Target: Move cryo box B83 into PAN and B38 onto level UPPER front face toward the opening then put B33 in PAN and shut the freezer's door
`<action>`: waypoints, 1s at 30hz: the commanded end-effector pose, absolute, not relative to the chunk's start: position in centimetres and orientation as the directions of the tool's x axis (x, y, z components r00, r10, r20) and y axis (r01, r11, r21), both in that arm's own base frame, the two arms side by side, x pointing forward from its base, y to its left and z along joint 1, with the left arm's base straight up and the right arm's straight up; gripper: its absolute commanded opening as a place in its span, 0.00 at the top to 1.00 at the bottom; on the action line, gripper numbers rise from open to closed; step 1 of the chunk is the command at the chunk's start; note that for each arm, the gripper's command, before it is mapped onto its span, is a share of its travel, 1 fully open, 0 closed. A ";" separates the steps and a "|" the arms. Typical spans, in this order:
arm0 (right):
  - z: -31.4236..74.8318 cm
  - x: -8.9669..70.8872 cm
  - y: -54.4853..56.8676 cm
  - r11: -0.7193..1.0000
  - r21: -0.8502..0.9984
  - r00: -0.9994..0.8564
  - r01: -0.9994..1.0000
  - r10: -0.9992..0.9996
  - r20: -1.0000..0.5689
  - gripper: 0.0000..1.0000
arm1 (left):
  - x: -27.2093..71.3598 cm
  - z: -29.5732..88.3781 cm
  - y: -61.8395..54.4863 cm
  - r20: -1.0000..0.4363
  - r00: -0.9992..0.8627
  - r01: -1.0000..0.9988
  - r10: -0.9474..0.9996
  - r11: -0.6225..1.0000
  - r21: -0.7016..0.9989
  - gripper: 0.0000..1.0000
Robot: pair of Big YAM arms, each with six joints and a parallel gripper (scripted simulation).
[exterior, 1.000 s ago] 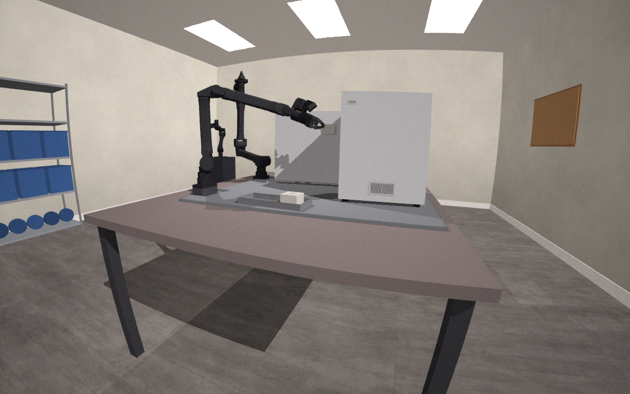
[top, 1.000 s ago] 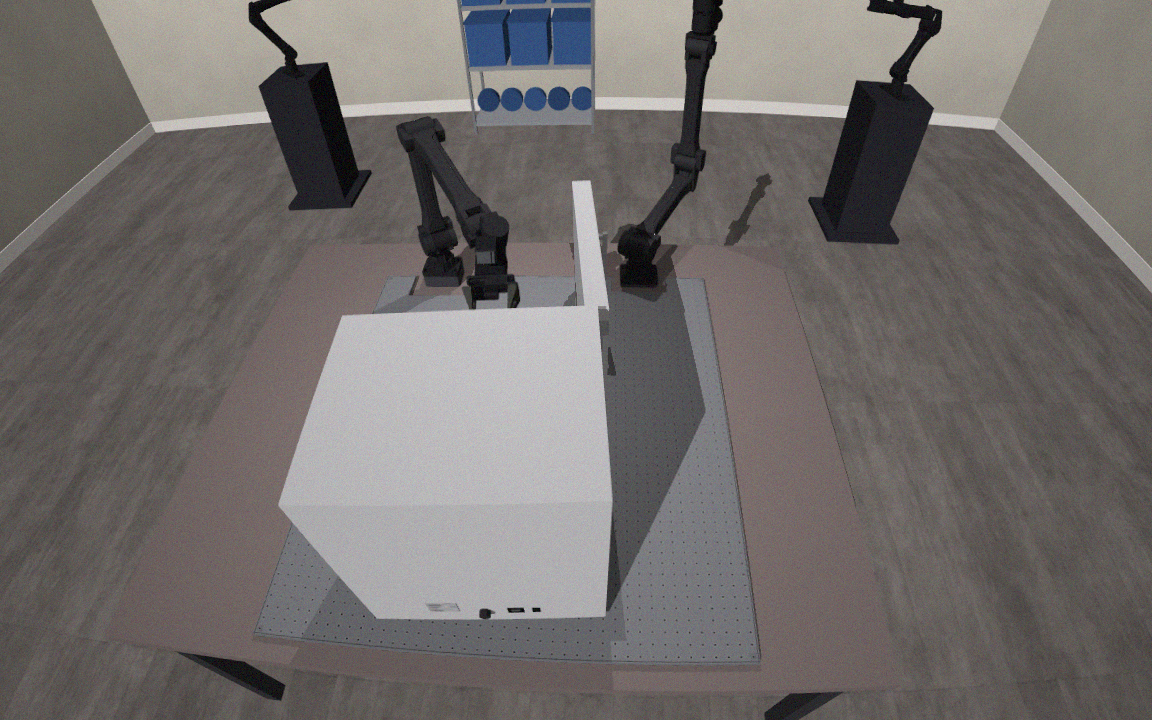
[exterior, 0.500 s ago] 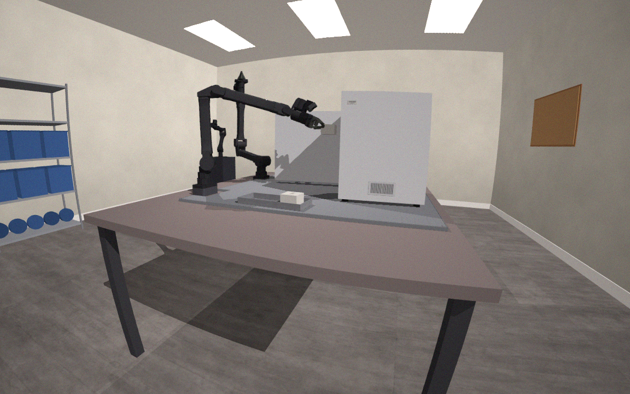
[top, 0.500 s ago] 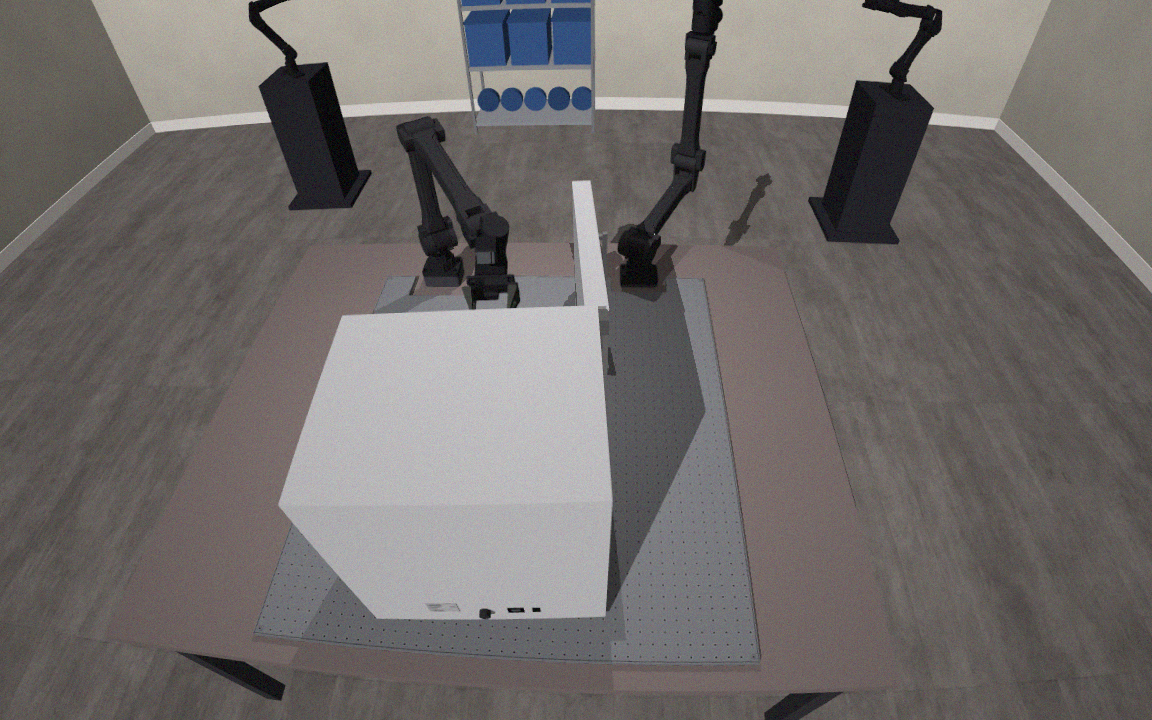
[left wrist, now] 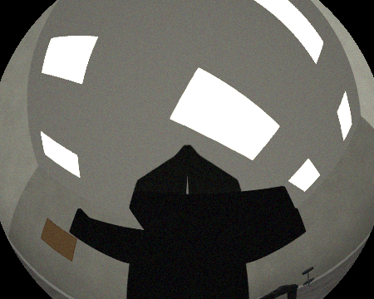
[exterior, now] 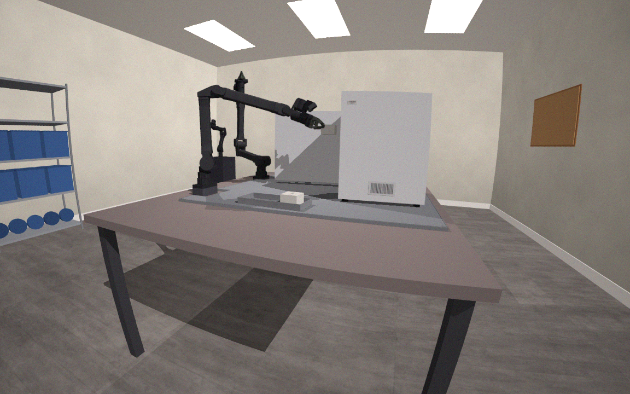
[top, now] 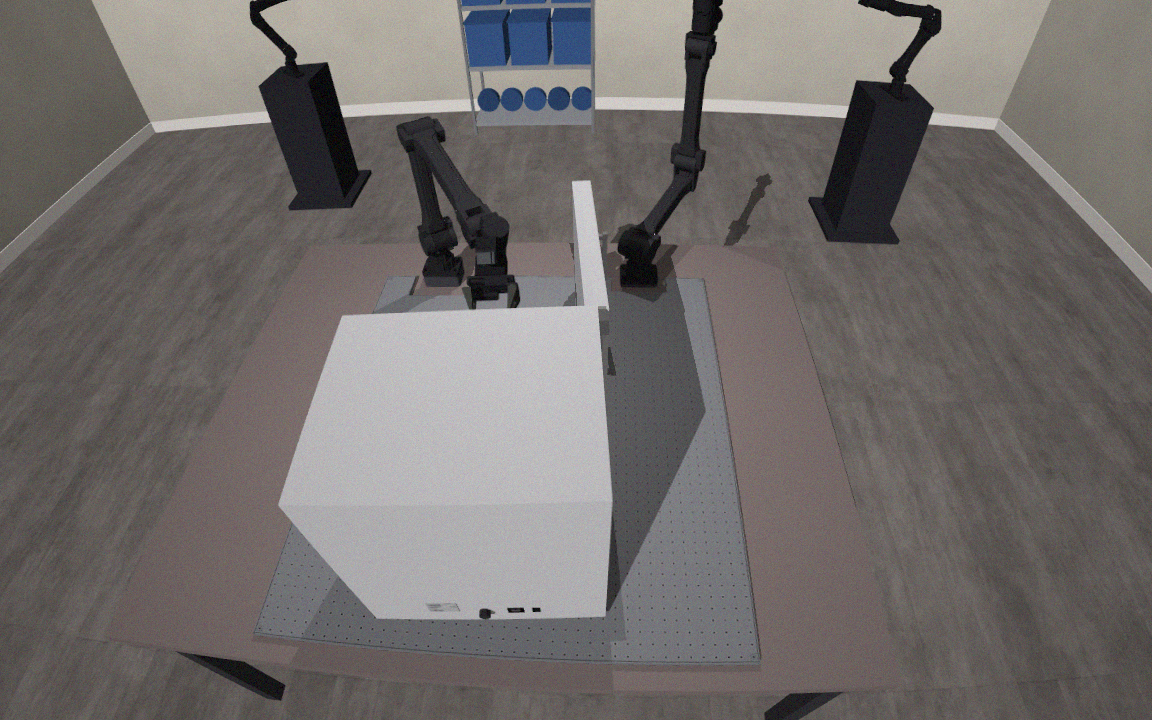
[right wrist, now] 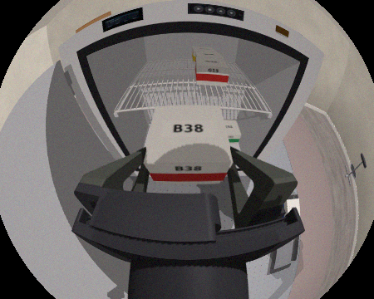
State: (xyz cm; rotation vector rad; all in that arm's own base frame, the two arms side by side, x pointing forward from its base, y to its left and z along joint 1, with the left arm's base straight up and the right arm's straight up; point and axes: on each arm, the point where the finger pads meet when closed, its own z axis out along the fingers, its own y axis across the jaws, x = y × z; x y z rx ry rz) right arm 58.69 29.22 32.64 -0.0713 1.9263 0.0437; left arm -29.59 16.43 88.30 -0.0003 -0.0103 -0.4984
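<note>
My right gripper [right wrist: 188, 151] [exterior: 322, 126] is shut on cryo box B38 [right wrist: 188, 139] [exterior: 329, 129], level and upright in front of the freezer [top: 473, 402] [exterior: 384, 142]. Its red-banded front faces the right wrist camera. The door [top: 589, 241] [exterior: 291, 142] stands wide open. The wire shelf [right wrist: 137, 109] looks flat; red-banded G15 [right wrist: 212, 75] stands on its right half with other boxes behind. A green-banded box [right wrist: 233, 131] shows below; B38 hides the rest. PAN [exterior: 268, 204] holds a white box [exterior: 292, 194], its ID unreadable. My left gripper [left wrist: 187, 150] [exterior: 241, 74] is shut and empty, pointing up.
The left arm [top: 693, 107] stands raised on the far side of the open door. The base plate [top: 678, 555] lies under the freezer. The shelf's left half shows no box. PAN lies beside the right arm's base [exterior: 204, 188].
</note>
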 end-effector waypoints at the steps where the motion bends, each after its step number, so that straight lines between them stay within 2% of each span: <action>1: 36.0 60.3 30.0 0.998 0.029 -0.301 -0.062 0.009 -0.954 0.23 | -28.4 88.4 15.9 -0.027 0.872 0.489 -0.489 0.872 0.000 1.00; 30: 36.3 65.0 29.5 0.998 0.010 -0.306 -0.065 -0.010 -0.952 0.23 | -28.4 88.4 15.9 -0.027 0.872 0.489 -0.489 0.872 0.000 1.00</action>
